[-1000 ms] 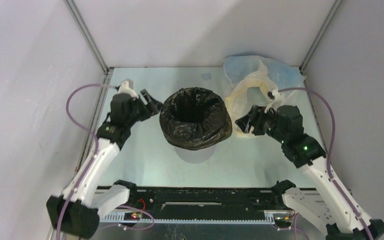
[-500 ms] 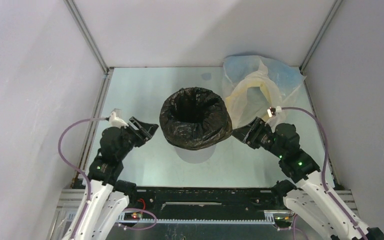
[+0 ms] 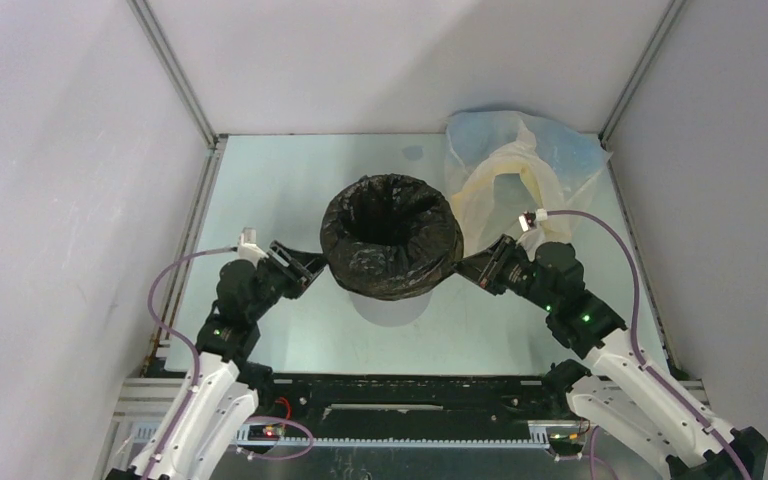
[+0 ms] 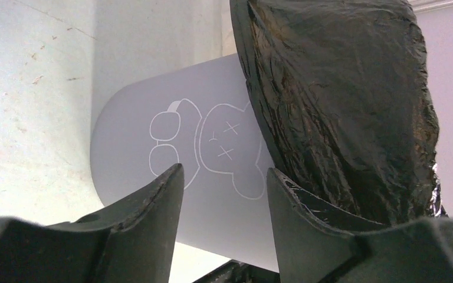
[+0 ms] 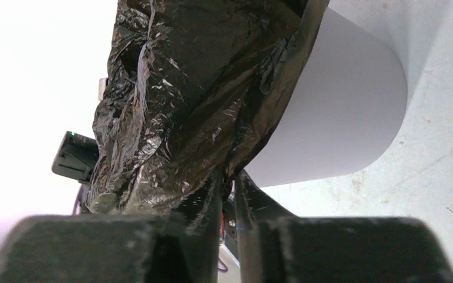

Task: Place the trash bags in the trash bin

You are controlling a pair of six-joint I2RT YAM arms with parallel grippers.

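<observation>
The trash bin (image 4: 147, 147) stands mid-table, pale grey-lavender with a white cartoon outline on its wall. The glossy black trash bag (image 3: 390, 245) lines it, mouth open, its crinkled rim folded down over the outside. My left gripper (image 4: 224, 172) is open beside the bin's left wall, just below the bag's hanging edge (image 4: 342, 100), with nothing between the fingers. My right gripper (image 5: 228, 175) is at the bin's (image 5: 342, 112) right side, its jaws pressed together on the lower hem of the bag (image 5: 200, 100). In the top view the grippers (image 3: 307, 264) (image 3: 468, 266) flank the bin.
A translucent yellowish and pale-blue plastic bag (image 3: 525, 160) lies at the back right corner, close behind my right arm. Grey enclosure walls stand on three sides. A black rail (image 3: 410, 410) runs along the near edge.
Both arms drew back toward the near edge and swung in low against the bin's sides. The right gripper's jaws closed on the bag's hem. The left gripper's jaws narrowed a little.
</observation>
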